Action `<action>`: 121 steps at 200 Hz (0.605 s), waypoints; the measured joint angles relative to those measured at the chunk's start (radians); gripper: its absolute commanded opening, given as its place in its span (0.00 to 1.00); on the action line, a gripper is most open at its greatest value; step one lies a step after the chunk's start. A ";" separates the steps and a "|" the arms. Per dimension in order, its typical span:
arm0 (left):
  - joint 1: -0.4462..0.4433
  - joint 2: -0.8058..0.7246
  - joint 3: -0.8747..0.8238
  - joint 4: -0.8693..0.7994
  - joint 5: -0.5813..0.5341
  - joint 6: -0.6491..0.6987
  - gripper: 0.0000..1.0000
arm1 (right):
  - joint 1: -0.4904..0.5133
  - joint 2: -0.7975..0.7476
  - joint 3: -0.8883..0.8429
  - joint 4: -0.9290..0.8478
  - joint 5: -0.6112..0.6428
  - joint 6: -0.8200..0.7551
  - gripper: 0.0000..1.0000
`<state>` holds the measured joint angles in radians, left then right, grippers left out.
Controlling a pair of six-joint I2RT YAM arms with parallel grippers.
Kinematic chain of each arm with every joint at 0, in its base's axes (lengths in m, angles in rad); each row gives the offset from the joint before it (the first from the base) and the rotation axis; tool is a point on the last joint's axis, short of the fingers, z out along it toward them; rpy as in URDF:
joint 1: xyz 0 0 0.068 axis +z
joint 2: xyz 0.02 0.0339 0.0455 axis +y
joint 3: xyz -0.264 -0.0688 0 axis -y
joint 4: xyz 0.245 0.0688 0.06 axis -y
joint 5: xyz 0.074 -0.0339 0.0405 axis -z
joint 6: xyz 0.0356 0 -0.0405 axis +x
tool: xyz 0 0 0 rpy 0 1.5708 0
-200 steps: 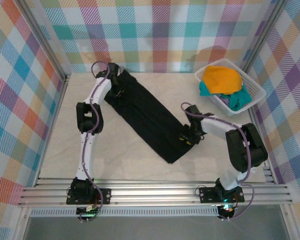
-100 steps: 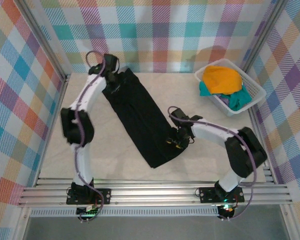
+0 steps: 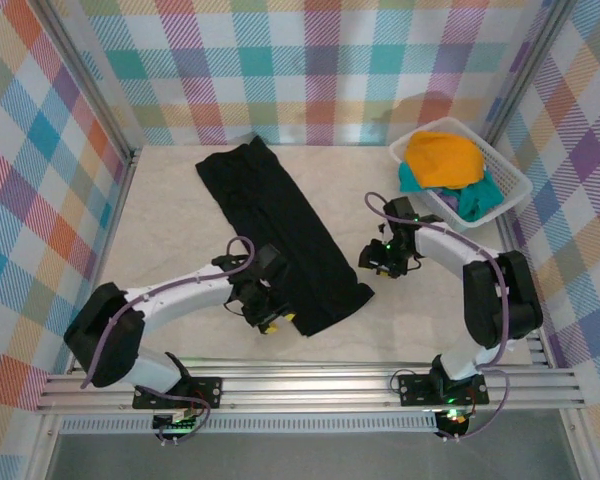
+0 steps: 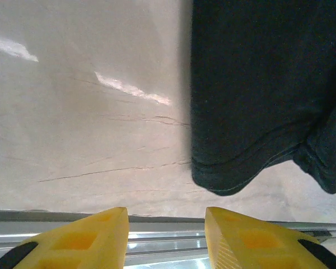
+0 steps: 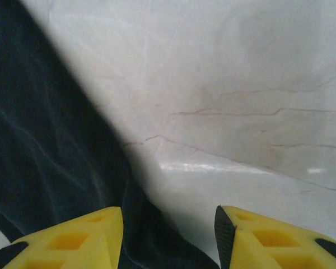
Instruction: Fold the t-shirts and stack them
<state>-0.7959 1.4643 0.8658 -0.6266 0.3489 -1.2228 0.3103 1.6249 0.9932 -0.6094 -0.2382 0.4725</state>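
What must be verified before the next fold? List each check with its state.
1. Left end effector empty, jaws apart: ok.
2. Right end effector empty, jaws apart: ok.
3. Black t-shirt laid out as one long strip on the table: ok.
4. Strip's near end smooth: not ok, a flap bulges at one corner in the left wrist view.
5. Both end effectors at the near end, one on each side of the strip: ok.
6. Orange t-shirt and teal t-shirt in the white lattice basket, apart from the folding area: ok.
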 measured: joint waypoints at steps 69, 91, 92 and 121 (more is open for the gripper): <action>-0.028 0.019 0.048 0.042 -0.111 -0.071 0.40 | 0.040 0.000 0.010 -0.010 -0.025 -0.058 0.47; 0.144 -0.104 0.098 -0.024 -0.179 -0.061 0.39 | 0.060 0.010 0.078 -0.006 -0.037 -0.079 0.46; 0.151 -0.106 0.100 -0.026 -0.179 -0.061 0.39 | 0.062 0.013 0.085 -0.005 -0.037 -0.080 0.46; 0.449 -0.040 0.254 -0.043 -0.262 -0.002 0.38 | 0.132 0.156 0.282 0.042 -0.059 -0.097 0.45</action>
<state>-0.3466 1.4242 1.1194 -0.6697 0.0864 -1.2251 0.4427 1.7813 1.2755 -0.5674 -0.2970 0.3752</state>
